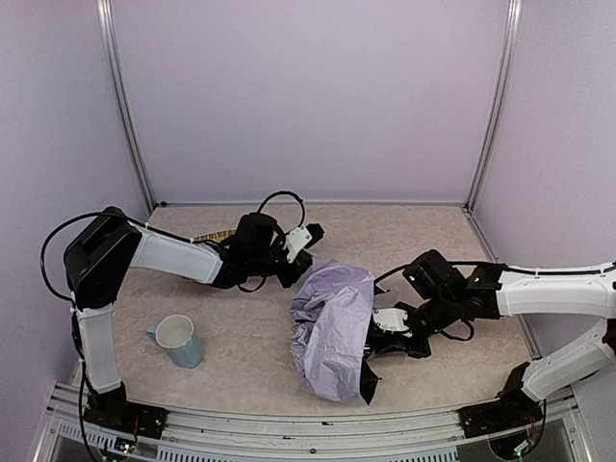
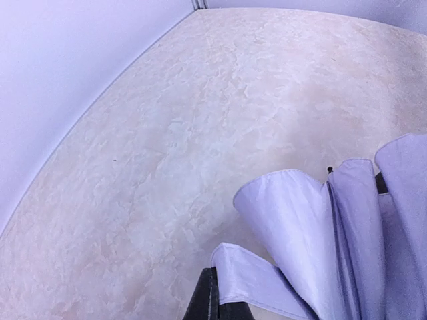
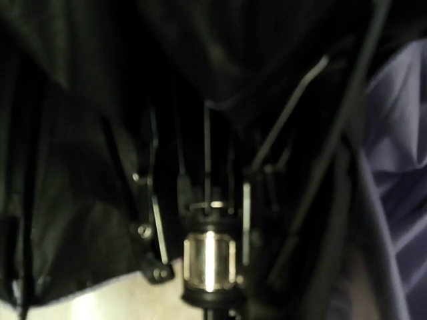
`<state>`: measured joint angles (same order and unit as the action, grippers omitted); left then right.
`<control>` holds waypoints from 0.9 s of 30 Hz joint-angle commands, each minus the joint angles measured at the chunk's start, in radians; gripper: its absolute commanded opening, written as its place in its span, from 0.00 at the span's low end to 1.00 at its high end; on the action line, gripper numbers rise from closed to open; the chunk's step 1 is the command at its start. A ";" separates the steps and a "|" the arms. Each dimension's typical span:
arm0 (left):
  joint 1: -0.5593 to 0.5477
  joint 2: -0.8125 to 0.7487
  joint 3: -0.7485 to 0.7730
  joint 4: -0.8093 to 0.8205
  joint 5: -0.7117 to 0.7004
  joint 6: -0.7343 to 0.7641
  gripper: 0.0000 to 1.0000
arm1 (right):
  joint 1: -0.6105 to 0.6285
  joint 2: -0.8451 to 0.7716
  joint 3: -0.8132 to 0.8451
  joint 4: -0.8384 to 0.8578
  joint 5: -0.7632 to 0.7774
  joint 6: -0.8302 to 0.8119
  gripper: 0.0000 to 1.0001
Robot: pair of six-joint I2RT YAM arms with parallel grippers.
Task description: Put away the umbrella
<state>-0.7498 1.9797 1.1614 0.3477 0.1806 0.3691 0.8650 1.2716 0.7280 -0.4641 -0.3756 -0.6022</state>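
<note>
1. Right hand: closed on the thin shaft of the umbrella. Its wrist view shows the black lining and metal runner just ahead.
2. Left hand: closed. Its wrist view shows lavender fabric against 1 fingertip; I cannot tell whether it grips the fabric.
3. Only the overhead view shows the blue mug on the tabletop, well apart from the left hand.
</note>
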 commanded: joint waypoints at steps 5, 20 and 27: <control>-0.005 0.041 0.033 0.106 -0.041 0.043 0.00 | 0.006 0.241 0.058 0.026 -0.055 0.040 0.00; 0.062 0.088 0.300 -0.011 -0.519 -0.219 0.86 | -0.141 0.393 0.093 0.002 -0.161 0.058 0.00; -0.019 -0.304 0.050 0.008 -0.407 -0.226 0.88 | -0.179 0.444 0.139 -0.050 -0.214 0.062 0.00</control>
<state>-0.6807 1.9293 1.3273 0.3557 -0.2672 0.1570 0.7132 1.6691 0.8501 -0.4385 -0.5957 -0.5613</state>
